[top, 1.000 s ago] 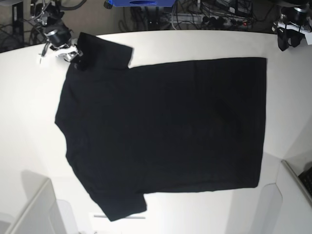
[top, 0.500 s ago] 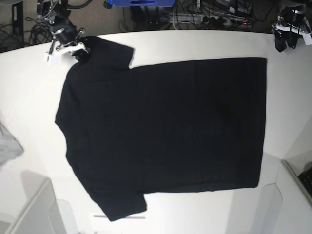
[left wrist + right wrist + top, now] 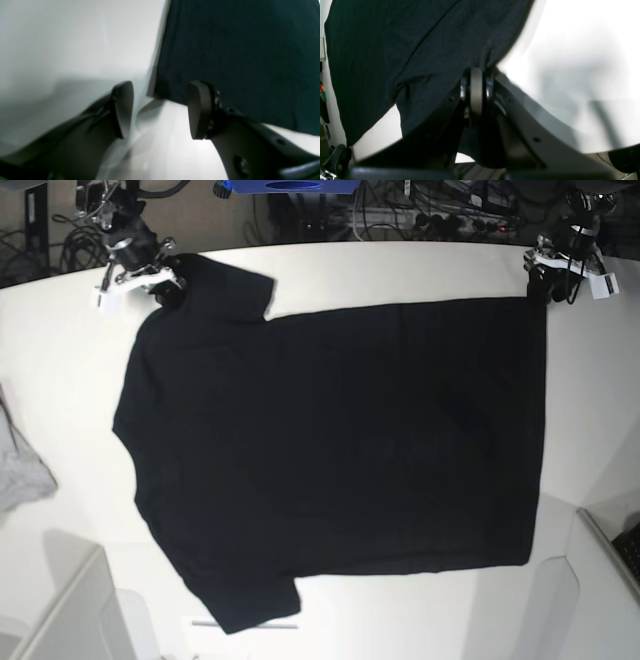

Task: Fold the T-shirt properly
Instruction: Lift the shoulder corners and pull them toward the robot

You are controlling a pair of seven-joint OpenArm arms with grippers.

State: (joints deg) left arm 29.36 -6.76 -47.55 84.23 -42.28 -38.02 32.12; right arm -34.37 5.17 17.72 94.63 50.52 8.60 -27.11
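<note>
Right jaws pinching T-shirt sleeve, hem toward left arm

— Setting: robotics lab or test bench, not a home.
— Evidence?
— Bare white table, rounded along the far edge. Behind it, beyond both sets of jaws, tangled black cables on the floor, a power strip with a red light, a blue bin.
— Anything nearer?
— White boxes at the near corners, well away from the jaws. Grey shadow at the table's side edge.
</note>
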